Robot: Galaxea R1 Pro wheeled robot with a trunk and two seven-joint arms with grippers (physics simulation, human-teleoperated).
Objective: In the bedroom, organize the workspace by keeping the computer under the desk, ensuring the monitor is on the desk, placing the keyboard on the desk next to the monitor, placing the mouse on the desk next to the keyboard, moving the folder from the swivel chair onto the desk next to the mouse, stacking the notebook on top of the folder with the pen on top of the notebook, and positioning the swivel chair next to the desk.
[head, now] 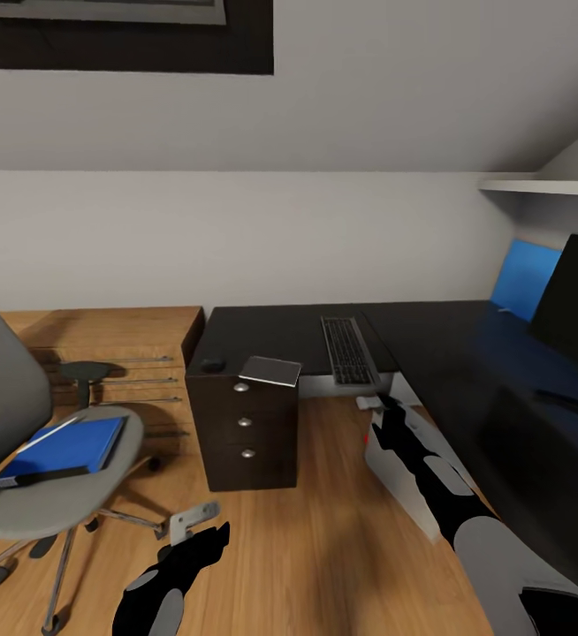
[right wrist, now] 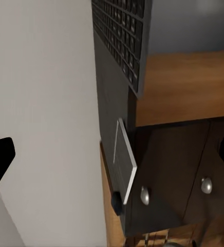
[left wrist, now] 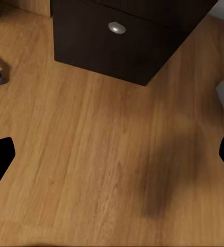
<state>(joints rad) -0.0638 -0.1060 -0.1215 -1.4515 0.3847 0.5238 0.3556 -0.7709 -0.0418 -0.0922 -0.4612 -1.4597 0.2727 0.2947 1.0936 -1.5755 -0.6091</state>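
Two black grippers show against warm, grained wood flooring, and the desk (head: 430, 336) serves as landmark for all else. Its top is glossy black and L-shaped, with a dark drawer unit (head: 245, 433) beneath its left end carrying three round silver knobs. The left gripper (head: 196, 534) hangs low over the floor in front of that unit, its fingers spread apart and holding nothing; in the left wrist view its fingertips (left wrist: 0, 154) frame bare planks. The right gripper (head: 386, 411) sits just below the desk's front edge, close to the pale grey boxy computer (head: 404, 481) standing on the floor under the desk; its jaws are parted and empty too.

On the desk, the slim keyboard (head: 349, 350) lies with its near end jutting past the edge. The thin dark notebook (head: 271, 371) with white page edges overhangs the drawer-unit corner, and the small rounded mouse (head: 210, 363) rests left of it. A flat black monitor (head: 576, 305) stands at the desk's right. Left of the desk, the grey upholstered swivel chair (head: 50, 495) carries the flat bright blue folder (head: 64, 446) on its seat.
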